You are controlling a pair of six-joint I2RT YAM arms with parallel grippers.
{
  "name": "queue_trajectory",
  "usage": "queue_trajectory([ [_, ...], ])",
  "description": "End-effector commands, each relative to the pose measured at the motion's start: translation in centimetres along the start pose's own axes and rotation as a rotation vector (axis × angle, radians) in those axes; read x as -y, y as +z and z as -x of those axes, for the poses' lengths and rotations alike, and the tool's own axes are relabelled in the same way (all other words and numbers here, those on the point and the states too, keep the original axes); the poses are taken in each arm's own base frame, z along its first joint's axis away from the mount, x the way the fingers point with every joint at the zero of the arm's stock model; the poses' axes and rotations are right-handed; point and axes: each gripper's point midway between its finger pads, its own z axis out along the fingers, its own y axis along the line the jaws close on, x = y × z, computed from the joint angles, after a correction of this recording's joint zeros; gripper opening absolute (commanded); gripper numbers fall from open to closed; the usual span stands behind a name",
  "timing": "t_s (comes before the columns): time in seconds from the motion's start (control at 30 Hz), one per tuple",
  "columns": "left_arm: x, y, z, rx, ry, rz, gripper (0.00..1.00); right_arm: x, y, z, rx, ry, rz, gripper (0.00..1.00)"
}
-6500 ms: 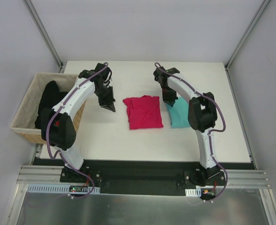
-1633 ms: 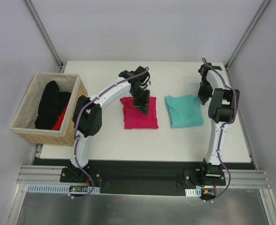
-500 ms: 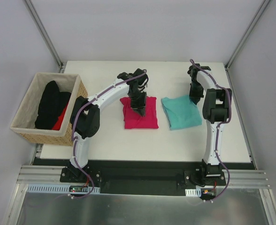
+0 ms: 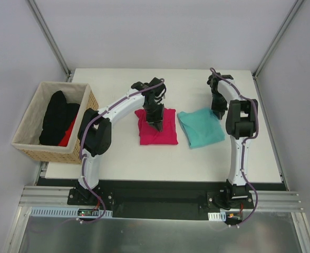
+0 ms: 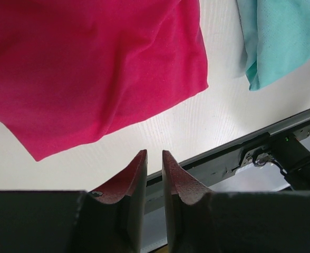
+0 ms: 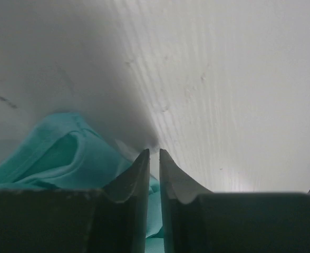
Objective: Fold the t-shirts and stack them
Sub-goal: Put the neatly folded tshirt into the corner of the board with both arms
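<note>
We see two folded t-shirts lying flat on a white table (image 4: 123,158), both to the right of a wicker basket (image 4: 47,153). The crimson-pink t-shirt (image 4: 157,134) is the nearer one to the basket. The teal t-shirt (image 4: 200,129) lies just beyond it, farther from the basket, with a narrow strip of table between them, so they are not yet stacked. We judge both shirts light, limp and quick to slide or unfold, so a pinch at a folded edge or corner, catching every layer, looks safest. The left arm arcs from its base out past the basket's right side, its wrist tipped down over the pink shirt's far half. The left gripper (image 5: 154,158) shows only a slim gap between its jaws, with nothing in it. The right arm stretches straight to the table's far side, well away from the basket, its wrist bent down at the teal shirt's far corner. The right gripper (image 6: 154,156) is likewise barely parted, with teal cloth bunched beside one finger and none visibly pinched.
</note>
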Motion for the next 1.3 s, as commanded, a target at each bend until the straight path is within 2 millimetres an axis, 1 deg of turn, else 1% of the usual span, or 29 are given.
queue_trajectory([
  [0.0,0.2,-2.7,0.1,0.057,0.004,-0.005,0.17,4.1,-2.9,-0.8,0.034,0.103,-0.096,0.06],
  [0.03,0.2,-2.7,0.1,0.058,0.009,-0.004,0.17,4.3,-2.4,-1.7,0.016,0.101,-0.105,0.01],
  [0.07,0.3,-2.9,0.2,0.061,0.015,-0.006,0.17,4.4,-2.8,-1.9,0.026,0.111,-0.097,0.01],
  [0.1,0.3,-2.9,0.3,0.064,0.016,-0.008,0.17,4.4,-2.8,-2.2,0.026,0.121,-0.094,0.01],
  [0.13,0.3,-3.0,0.3,0.065,0.021,-0.009,0.17,4.5,-2.3,-3.1,0.007,0.115,-0.103,0.01],
  [0.17,0.3,-3.0,0.3,0.067,0.022,-0.01,0.17,4.7,-2.7,-3.3,0.017,0.123,-0.099,0.01],
  [0.23,0.3,-3.0,0.4,0.067,0.025,-0.01,0.17,4.8,-2.6,-3.9,0.015,0.126,-0.104,0.01],
  [0.27,0.2,-3.1,0.4,0.068,0.027,-0.01,0.17,4.9,-2.3,-4.7,-0.004,0.12,-0.107,0.01],
  [0.33,0.2,-3.1,0.4,0.068,0.034,-0.011,0.17,5.0,-2.7,-5.2,0.0,0.132,-0.1,0.01],
  [0.37,0.2,-3.1,0.4,0.065,0.033,-0.012,0.17,5.0,-2.3,-6.1,-0.021,0.128,-0.103,0.01],
  [0.4,0.1,-3.1,0.4,0.066,0.035,-0.014,0.17,5.2,-2.7,-6.3,-0.011,0.137,-0.099,0.01],
  [0.6,-0.2,-3.2,0.4,0.065,0.041,-0.015,0.17,4.3,-2.0,-8.7,-0.051,0.126,-0.089,0.01],
  [0.7,-0.1,-3.4,0.4,0.068,0.044,-0.019,0.17,3.4,-2.2,-9.6,-0.056,0.11,-0.08,0.01],
  [0.87,-0.6,-3.7,0.4,0.071,0.04,-0.015,0.17,1.8,-2.5,-10.1,-0.055,0.081,-0.063,0.01],
  [0.9,-0.8,-3.6,0.3,0.069,0.038,-0.012,0.17,1.1,-2.8,-10.3,-0.053,0.068,-0.055,0.01],
  [1.0,-1.1,-3.7,0.3,0.068,0.033,-0.01,0.17,-0.1,-3.4,-10.3,-0.045,0.045,-0.047,0.01],
  [1.1,-1.3,-3.8,0.3,0.07,0.028,-0.008,0.17,-0.9,-4.0,-10.3,-0.035,0.022,-0.047,0.01],
  [1.17,-1.4,-3.8,0.3,0.07,0.025,-0.007,0.17,-1.2,-4.2,-10.0,-0.03,0.021,-0.045,0.01],
  [1.23,-1.5,-3.8,0.2,0.07,0.024,-0.004,0.17,-1.0,-4.1,-10.1,-0.033,0.008,-0.066,0.01],
  [1.27,-1.6,-3.8,0.3,0.071,0.024,-0.002,0.17,-0.9,-4.3,-9.8,-0.026,0.008,-0.071,0.01],
])
